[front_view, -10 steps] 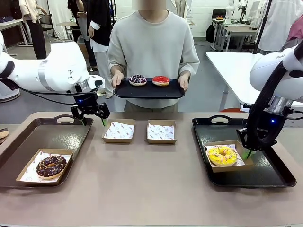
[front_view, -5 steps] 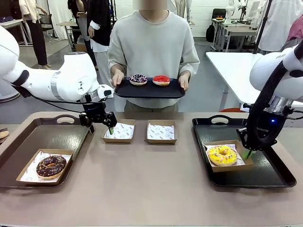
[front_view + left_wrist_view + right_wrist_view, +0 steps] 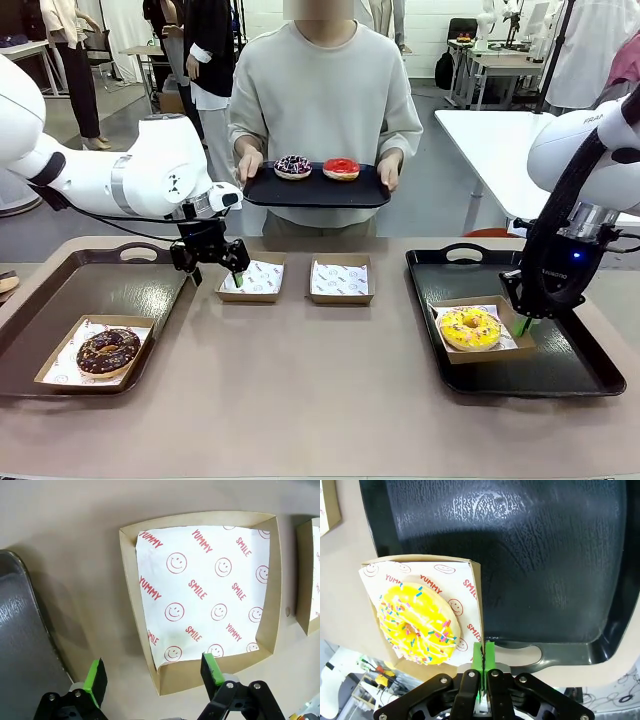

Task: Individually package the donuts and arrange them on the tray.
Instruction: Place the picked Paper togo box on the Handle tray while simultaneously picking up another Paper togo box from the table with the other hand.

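A yellow sprinkled donut (image 3: 470,328) (image 3: 417,622) lies in a paper-lined box (image 3: 507,350) on the right black tray (image 3: 570,370). My right gripper (image 3: 525,322) (image 3: 483,655) is shut on that box's rim at a corner. The chocolate donut (image 3: 108,351) sits boxed on the left tray (image 3: 120,285). My left gripper (image 3: 215,262) (image 3: 154,672) hangs open over the left edge of an empty lined box (image 3: 252,277) (image 3: 200,600), with the box's wall between its fingers. The person holds a small tray (image 3: 315,190) with the dark sprinkled donut (image 3: 292,166) and the red donut (image 3: 341,169).
A second empty lined box (image 3: 340,279) (image 3: 310,580) stands beside the first at the table's middle back. The left tray's edge (image 3: 25,630) lies close to my left gripper. Bare tabletop (image 3: 300,390) stretches along the front.
My left gripper has swung right from above the left tray's back corner to the left empty box. The right arm and the yellow donut's box have not moved.
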`<action>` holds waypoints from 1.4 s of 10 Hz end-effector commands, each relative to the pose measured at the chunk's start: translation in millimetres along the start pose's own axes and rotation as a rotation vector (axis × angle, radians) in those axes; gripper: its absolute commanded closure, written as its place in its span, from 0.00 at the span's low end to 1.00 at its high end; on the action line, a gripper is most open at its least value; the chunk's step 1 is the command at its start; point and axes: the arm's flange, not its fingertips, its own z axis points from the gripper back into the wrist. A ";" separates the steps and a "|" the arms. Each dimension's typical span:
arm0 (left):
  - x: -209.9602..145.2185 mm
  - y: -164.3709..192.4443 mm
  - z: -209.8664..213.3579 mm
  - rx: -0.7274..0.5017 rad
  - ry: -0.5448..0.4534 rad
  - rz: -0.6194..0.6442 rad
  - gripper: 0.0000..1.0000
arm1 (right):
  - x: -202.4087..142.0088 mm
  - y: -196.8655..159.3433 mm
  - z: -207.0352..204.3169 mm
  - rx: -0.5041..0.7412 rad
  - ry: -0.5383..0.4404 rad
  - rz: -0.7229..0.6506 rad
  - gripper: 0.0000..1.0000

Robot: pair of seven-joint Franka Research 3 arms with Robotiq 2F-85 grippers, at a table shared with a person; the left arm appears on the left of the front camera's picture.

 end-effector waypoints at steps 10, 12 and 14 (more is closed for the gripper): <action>4.1 -1.7 2.3 0.031 -0.021 0.051 0.02 | -9.4 -3.8 -2.7 -0.130 -0.036 0.000 0.99; 10.1 -4.1 3.9 0.046 -0.024 0.078 0.02 | -16.5 -9.0 -0.1 -0.133 -0.047 0.012 0.99; 17.5 -12.2 3.8 0.072 -0.023 0.088 0.02 | -18.5 -10.8 -1.2 -0.103 -0.058 0.036 0.99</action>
